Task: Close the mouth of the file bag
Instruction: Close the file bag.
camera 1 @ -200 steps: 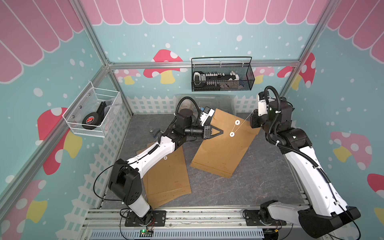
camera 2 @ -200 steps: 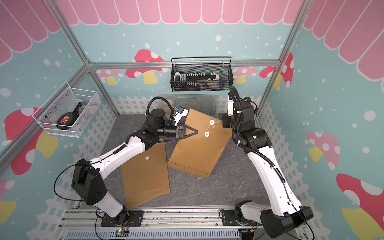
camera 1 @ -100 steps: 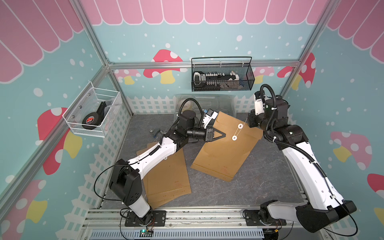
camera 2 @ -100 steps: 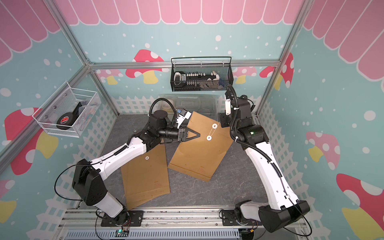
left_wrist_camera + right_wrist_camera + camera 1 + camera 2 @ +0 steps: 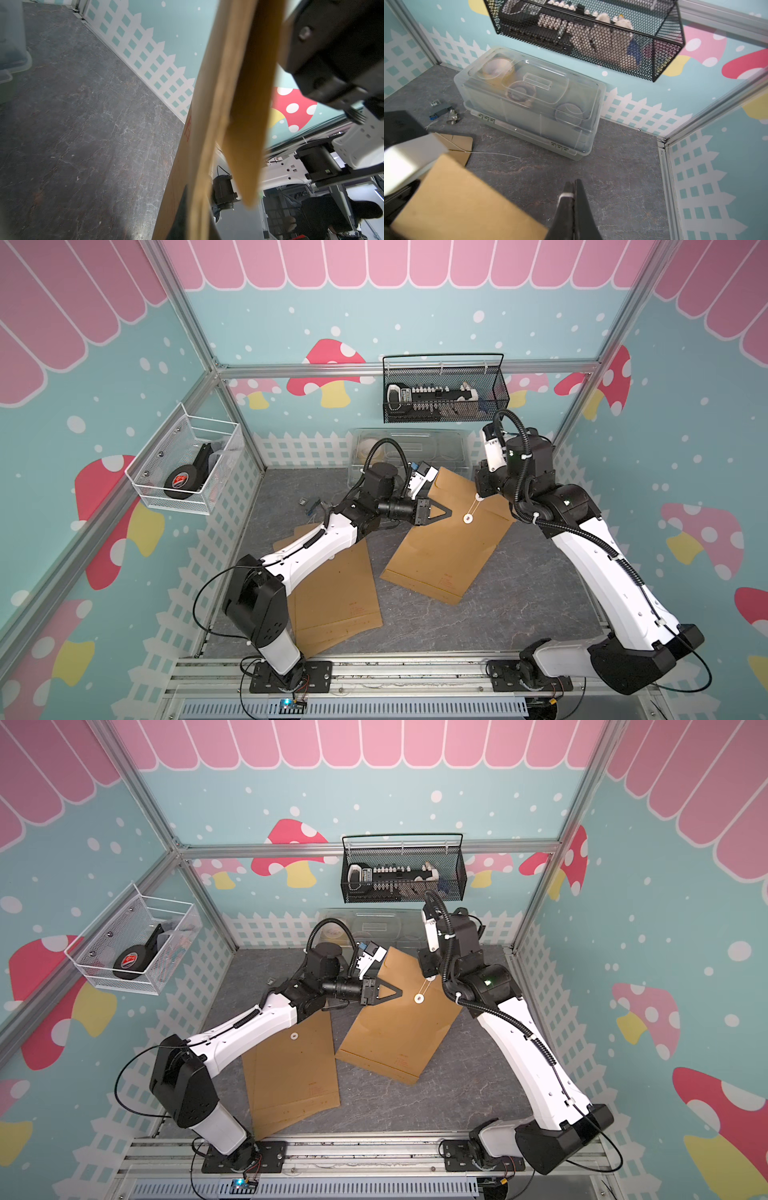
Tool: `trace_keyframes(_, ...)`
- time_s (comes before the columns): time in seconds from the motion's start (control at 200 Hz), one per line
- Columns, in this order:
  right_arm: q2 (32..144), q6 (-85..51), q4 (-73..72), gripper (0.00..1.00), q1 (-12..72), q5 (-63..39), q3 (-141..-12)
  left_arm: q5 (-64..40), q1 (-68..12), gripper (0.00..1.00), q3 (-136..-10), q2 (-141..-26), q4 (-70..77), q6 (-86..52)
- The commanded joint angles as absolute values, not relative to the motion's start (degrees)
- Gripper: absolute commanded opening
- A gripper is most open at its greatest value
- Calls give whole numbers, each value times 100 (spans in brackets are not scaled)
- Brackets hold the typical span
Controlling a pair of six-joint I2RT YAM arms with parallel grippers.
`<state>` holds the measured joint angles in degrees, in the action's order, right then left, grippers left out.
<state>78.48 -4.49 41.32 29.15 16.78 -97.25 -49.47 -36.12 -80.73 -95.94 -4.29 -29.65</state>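
While left end effector (image 5: 449, 512) pinches file bag (image 5: 444, 560) (tilted), right end effector (image 5: 574, 185) pinches string (image 5: 564, 195).

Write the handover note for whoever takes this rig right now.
Left gripper: shut on the file bag at its side edge, holding the mouth end raised.
Right gripper: shut on the string, which runs in two strands between the discs.
Done: string caught.
Left: the flap stands loose; wind the string and fasten the mouth.
Spare bags lie flat under the left arm.
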Motion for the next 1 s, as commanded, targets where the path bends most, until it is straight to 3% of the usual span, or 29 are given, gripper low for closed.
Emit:
trace_keyframes(0.0,8019,-67,4532,0,3230,2460,-10056,-4732,-3616,0,-8279,-9651,-615,-2805)
trace_keyframes(0.215,8166,-63,5207,0,3416,2577,-10407,-4597,-3485,0,-8253,-9545,-620,-2795)
trace_keyframes(0.575,8552,-967,5047,0,3525,601,-10576,-4579,-3458,0,-8227,-9500,-620,-2769)
trace_keyframes(0.996,7647,-1855,3841,0,3479,-507,-8705,-4578,-3258,0,-8227,-9310,-546,-2880)
